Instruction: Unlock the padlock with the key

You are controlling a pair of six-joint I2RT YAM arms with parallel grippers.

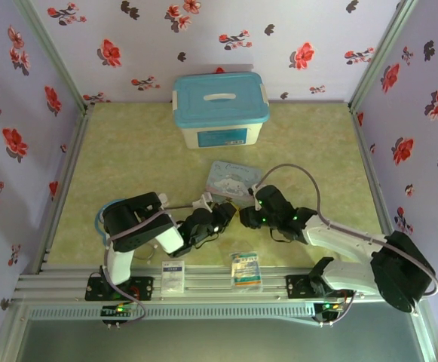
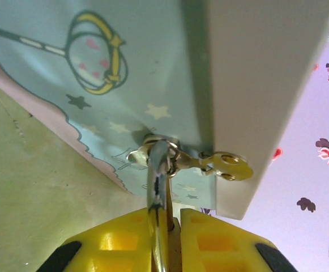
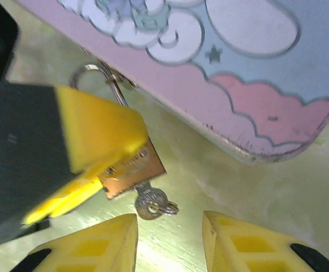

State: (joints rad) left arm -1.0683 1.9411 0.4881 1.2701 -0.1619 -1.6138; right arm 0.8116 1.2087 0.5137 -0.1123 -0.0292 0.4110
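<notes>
The small brass padlock (image 3: 135, 169) hangs just above the green table, with my left gripper (image 2: 175, 214) shut on its body. Its thin shackle (image 2: 157, 170) sticks out past the yellow fingers, towards the cartoon tin. The key (image 3: 150, 202) sits in the keyhole at the padlock's lower end, a small ring through its head. The tin's gold clasp sits by the shackle. My right gripper (image 3: 170, 220) is open just below the inserted key, its fingers on either side and not touching it. From above, the two grippers (image 1: 234, 215) meet nose to nose.
The cartoon tin (image 1: 231, 179) lies flat right behind the padlock. A white box with a blue lid (image 1: 220, 109) stands at the back. Two small packets (image 1: 173, 273) (image 1: 245, 269) rest on the front rail. Floral walls close in three sides.
</notes>
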